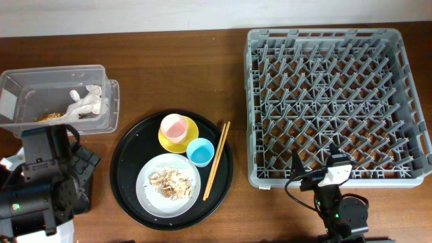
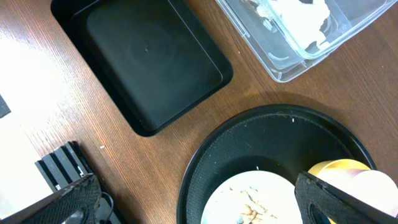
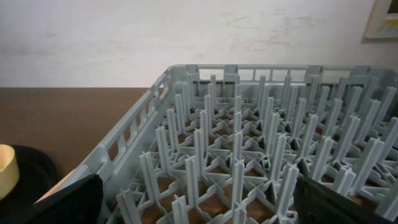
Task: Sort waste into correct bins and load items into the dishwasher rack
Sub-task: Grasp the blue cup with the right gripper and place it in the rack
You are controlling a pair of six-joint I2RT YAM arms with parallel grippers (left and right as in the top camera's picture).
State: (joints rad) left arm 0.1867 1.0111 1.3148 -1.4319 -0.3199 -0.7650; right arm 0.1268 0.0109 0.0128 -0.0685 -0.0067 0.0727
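Take the round black tray (image 1: pixel 125 165) as your marker. From overhead, your left arm (image 1: pixel 40 182) sits to its left and covers the surface (image 1: pixel 175 74) there. Only your left wrist view shows what lies in that spot: the shallow black tray (image 2: pixel 149 62), its floor bare black, near the round tray's rim. The same view shows your left end effector (image 2: pixel 196 186) with its fingers spread wide, one at each lower corner, looking down on the round tray's edge.

Up and left of the round tray stands the clear tub (image 1: pixel 54 69). It holds the crumpled tissue (image 1: pixel 88 101) and a few brown food scraps (image 1: pixel 50 116), the scraps showing clearly from overhead only.

On the round tray:
- The plate (image 1: pixel 152 199) is at the front, with more scraps on it.
- The yellow bowl (image 1: pixel 165 142) is behind the plate and carries the pink cup (image 1: pixel 174 126).
- The blue cup (image 1: pixel 200 151) is just right of the bowl.
- The chopsticks (image 1: pixel 217 160) lie along the right side.

Right of the round tray stands the rack (image 1: pixel 324 34), with only brown surface showing between its pegs. Your right end effector (image 1: pixel 317 165) sits at the rack's near wall, fingers apart. Your right wrist view looks across the pegs.
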